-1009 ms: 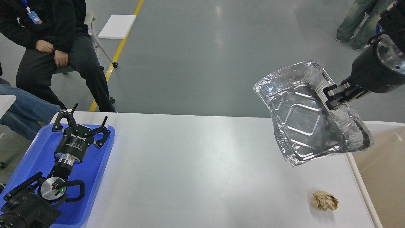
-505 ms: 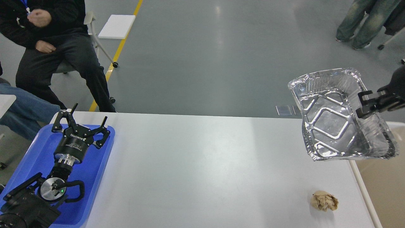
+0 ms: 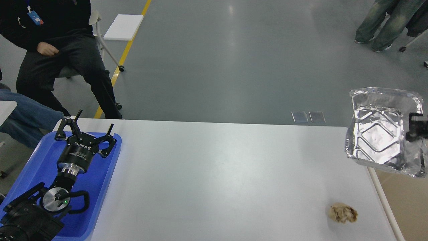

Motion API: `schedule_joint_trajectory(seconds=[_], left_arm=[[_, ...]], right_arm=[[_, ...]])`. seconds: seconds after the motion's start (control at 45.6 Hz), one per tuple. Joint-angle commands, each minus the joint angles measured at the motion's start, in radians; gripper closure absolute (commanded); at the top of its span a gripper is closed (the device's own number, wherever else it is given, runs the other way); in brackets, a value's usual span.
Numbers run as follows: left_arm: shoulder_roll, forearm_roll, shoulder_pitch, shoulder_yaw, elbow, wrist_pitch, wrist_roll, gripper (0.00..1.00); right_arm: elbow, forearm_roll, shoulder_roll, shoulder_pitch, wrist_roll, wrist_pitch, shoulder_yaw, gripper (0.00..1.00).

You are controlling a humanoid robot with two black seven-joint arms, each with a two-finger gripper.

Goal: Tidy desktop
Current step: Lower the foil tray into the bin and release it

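At far right, past the white worktop (image 3: 214,174) edge, the right pincer (image 3: 416,125) grasps a foil tray (image 3: 378,134) by its rim, above the beige bin (image 3: 406,201); the arm is cut off. A crumpled paper ball (image 3: 342,213) lies nearer this arm. The left pincer (image 3: 85,129) hangs released over the blue tray (image 3: 33,167).

Desktop (image 3: 214,174) is showing smooth white, semi-gloss, picking up soft glare. Foil pan (image 3: 378,134) at my right gripper (image 3: 416,125) is reading as thin crinkled aluminium, shiny, embossed ribs on the base. Paper wad (image 3: 342,213) below that gripper is looking like matt brown paper, rough and creased. Tray (image 3: 100,187) under my left gripper (image 3: 83,129) is looking like glossy blue plastic. Left gripper is showing matt black fingers with a polished metal collar behind.
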Motion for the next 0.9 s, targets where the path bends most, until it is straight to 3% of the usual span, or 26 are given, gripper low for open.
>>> schedule_joint_trajectory(seconds=[0.0, 0.241, 0.658, 0.878], left_arm=[[0.001, 0.0, 0.0, 0.0, 0.0, 0.0, 0.0, 0.01], [0.0, 0.0, 0.0, 0.0, 0.0, 0.0, 0.0, 0.01], [0.001, 0.0, 0.002, 0.0, 0.0, 0.0, -0.002, 0.01], [0.001, 0.0, 0.002, 0.0, 0.0, 0.0, -0.002, 0.01]], right_arm=[[-0.074, 0.102, -0.021, -0.232, -0.001, -0.161, 0.062, 1.0], [-0.152, 0.164, -0.02, -0.434, -0.001, -0.321, 0.157, 1.0], [-0.502, 0.311, 0.009, -0.908, -0.001, -0.332, 0.42, 1.0], [-0.64, 0.334, 0.048, -1.109, -0.001, -0.398, 0.609, 1.0]])
